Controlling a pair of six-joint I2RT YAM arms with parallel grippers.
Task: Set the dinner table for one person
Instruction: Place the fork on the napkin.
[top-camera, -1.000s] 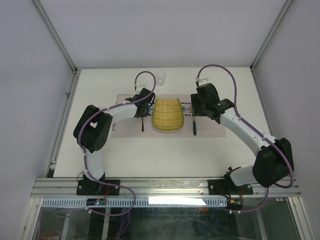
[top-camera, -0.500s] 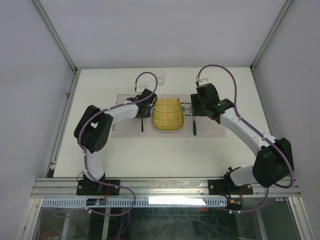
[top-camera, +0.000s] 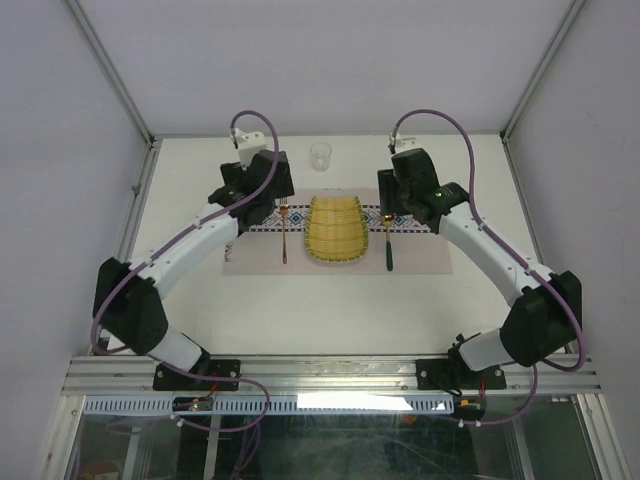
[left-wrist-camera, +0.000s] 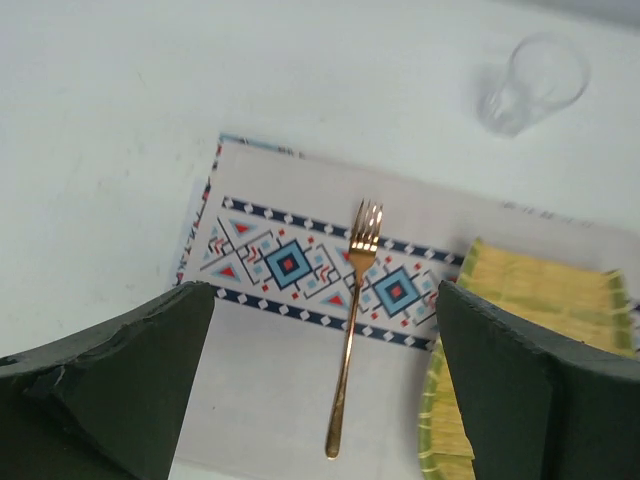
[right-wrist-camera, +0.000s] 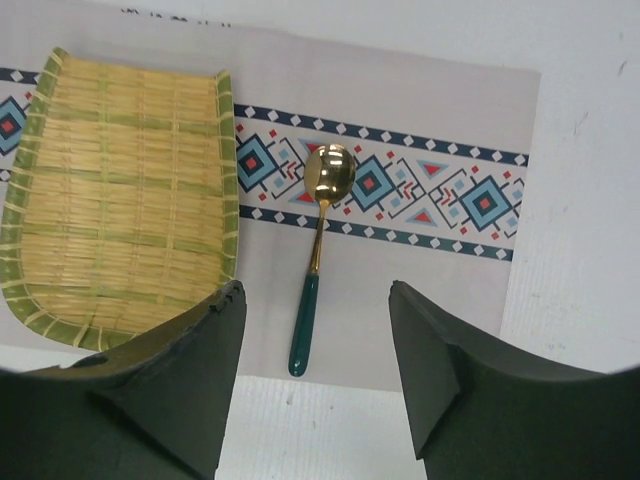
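Looking over the desk (top-camera: 330, 300), I see the white top reaching from the rail by the arm bases out to the far wall, with the whole setting in its far half. The mat (top-camera: 425, 255) lies flat and square to the edge, its patterned band running along the far side. The bamboo tray (top-camera: 335, 228) sits on the middle of the mat, standing in for a plate.

My left hand (left-wrist-camera: 322, 330) hovers above the mat's left part with its fingers spread wide and nothing between them. My right hand (right-wrist-camera: 315, 300) hangs over the right part, only partly open but just as empty.

The spoon (right-wrist-camera: 318, 245) lies just right of the tray and apart from it, bowl on the band and green handle pointing back toward me, its end just inside the mat's near edge. The fork (left-wrist-camera: 350, 325) lies left of the tray, also clear of it, tines on the band and pointing away. The glass (top-camera: 320, 155) stands upright on the bare desk just beyond the mat's far edge, about in line with the tray.

I judge the setting nearly finished: mat, tray, fork, spoon and glass are all down. I see no knife or napkin anywhere. What is left, I think, is drawing both arms back, unless the glass should go nearer the spoon.
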